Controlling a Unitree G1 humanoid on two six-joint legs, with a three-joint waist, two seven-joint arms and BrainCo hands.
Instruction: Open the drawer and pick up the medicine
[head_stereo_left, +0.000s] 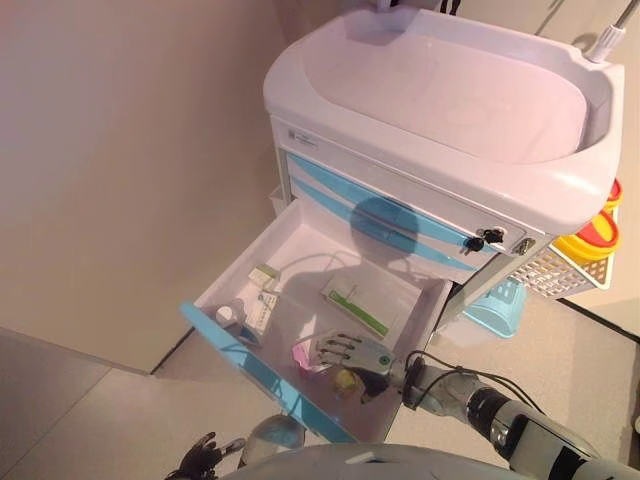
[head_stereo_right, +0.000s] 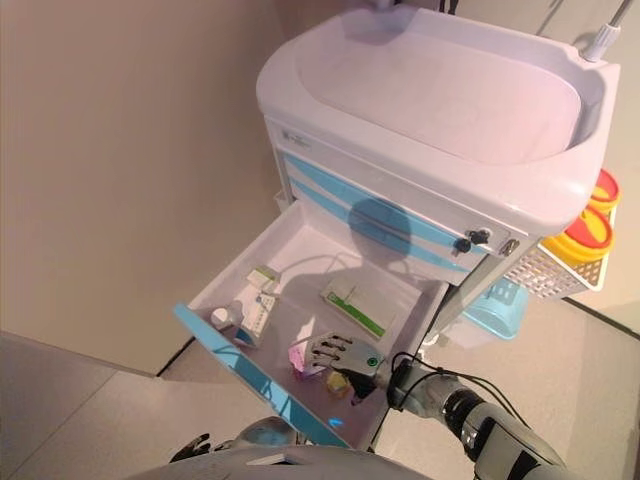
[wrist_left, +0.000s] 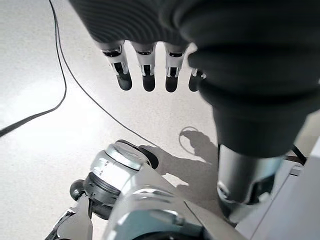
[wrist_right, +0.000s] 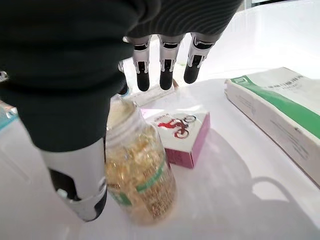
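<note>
right wrist view: hand over the bottle in the open drawer

the right hand (wrist_right: 75, 100) hovers inside the pulled-out drawer (head_stereo_left: 300, 235) with fingers (wrist_right: 165, 62) straight and slightly spread, thumb beside a clear bottle of yellow capsules (wrist_right: 137, 172), gripping nothing. a pink-and-white box (wrist_right: 182, 135) lies just beyond; a green-and-white box (wrist_right: 280, 112) lies nearby. the left hand (wrist_left: 147, 60) hangs over the floor, fingers relaxed.
</note>
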